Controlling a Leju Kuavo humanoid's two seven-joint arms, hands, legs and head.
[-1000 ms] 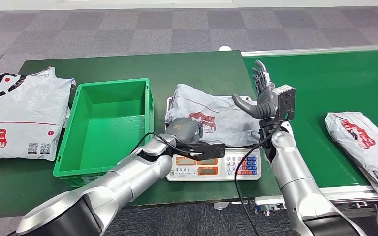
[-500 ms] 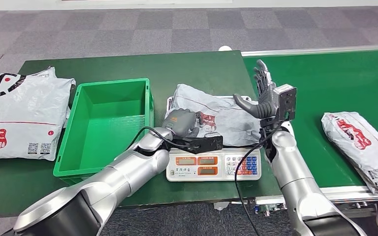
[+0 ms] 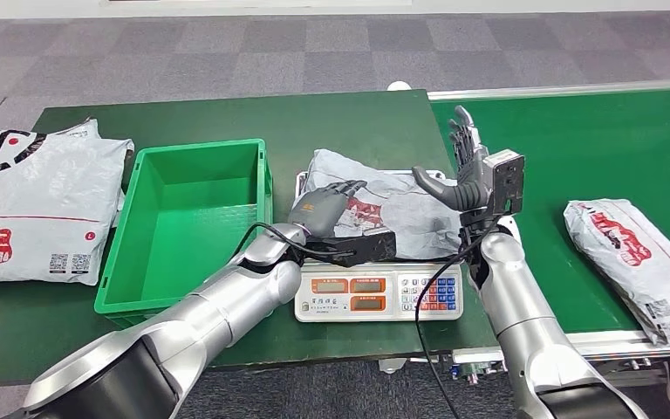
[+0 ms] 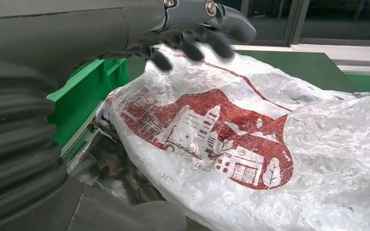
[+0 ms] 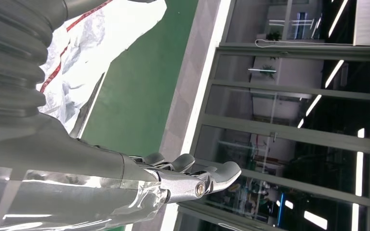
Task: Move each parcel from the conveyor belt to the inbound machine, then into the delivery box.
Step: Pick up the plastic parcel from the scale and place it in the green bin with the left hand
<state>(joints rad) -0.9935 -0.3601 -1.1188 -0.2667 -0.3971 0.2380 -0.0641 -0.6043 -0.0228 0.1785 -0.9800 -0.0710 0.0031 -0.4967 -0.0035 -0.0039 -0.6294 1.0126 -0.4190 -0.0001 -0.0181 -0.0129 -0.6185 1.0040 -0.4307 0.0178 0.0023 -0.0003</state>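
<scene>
Grey parcel (image 3: 384, 205) lies on the scale (image 3: 377, 292), long axis left-right; left robot hand (image 3: 321, 209), fingers spread and empty, hovers over its near-left end, nearer than the raised, open right robot hand (image 3: 469, 170); green box (image 3: 188, 223) sits just left.

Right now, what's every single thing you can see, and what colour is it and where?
Parcel on scale: one, grey with red print, lying on the scale.
Parcel on belt: one, grey with red print, at the right.
Parcels on table: a white pile with red and black print, left of the crate; count unclear.
Crate: one, green, on the table left of the scale.
Scale: one, white with orange and blue keys, between crate and belt.
Belt: one, green, at the right.
Table: one, dark green.
Left hand: grey, fingers apart over the parcel on scale.
Right hand: grey, raised, open, holding nothing.
</scene>
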